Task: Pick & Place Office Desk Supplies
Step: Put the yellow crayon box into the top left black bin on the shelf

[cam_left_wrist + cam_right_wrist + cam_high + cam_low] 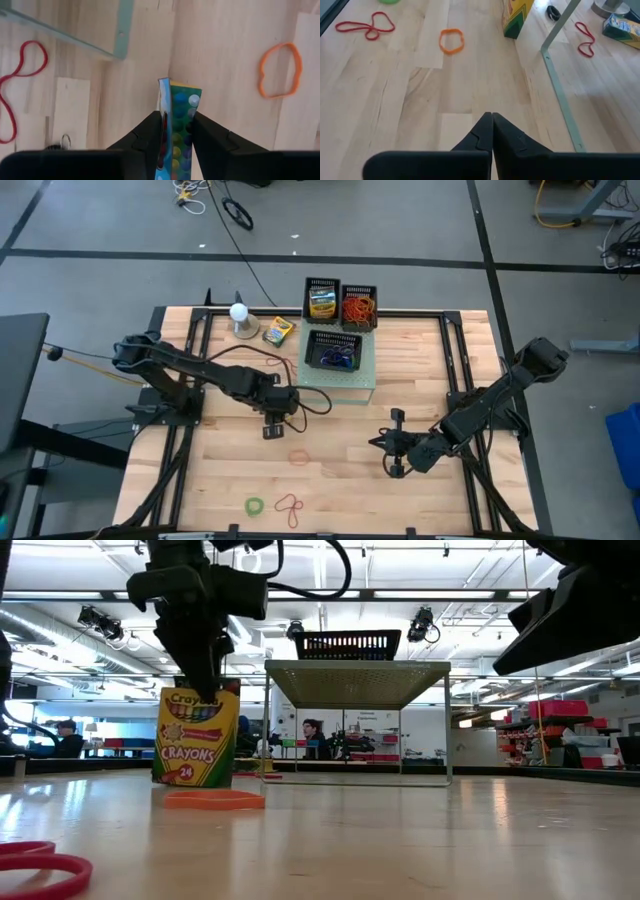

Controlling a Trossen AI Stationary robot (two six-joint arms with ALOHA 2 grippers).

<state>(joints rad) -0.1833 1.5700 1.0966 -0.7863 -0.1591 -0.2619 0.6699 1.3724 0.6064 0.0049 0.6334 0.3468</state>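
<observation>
A yellow-green crayon box (197,735) stands upright on the near middle of the table, seen also as the box (517,17) in the right wrist view. My left gripper (205,680) comes down on its top and is opening around it. My right gripper (492,115) is shut on nothing, above bare wood right of the middle (388,445). Loose rubber bands lie flat on the table: an orange one (300,457), a green one (254,506) and a red one (290,508). Another crayon box (278,331) lies at the far left. My left gripper has the crayon box's top end (180,102) between its two fingers, one on each broad face. The fingers (150,130) come from above, pointing steeply down. The box is upright below them, its lower end (192,783) at the tabletop; whether it rests there I cannot tell.
A pale green shelf stand (338,375) at the far middle carries a black basket (334,352). Behind it stand two more black baskets, one with crayon boxes (321,300) and one with rubber bands (359,308). A white ball on a round base (240,315) stands far left.
</observation>
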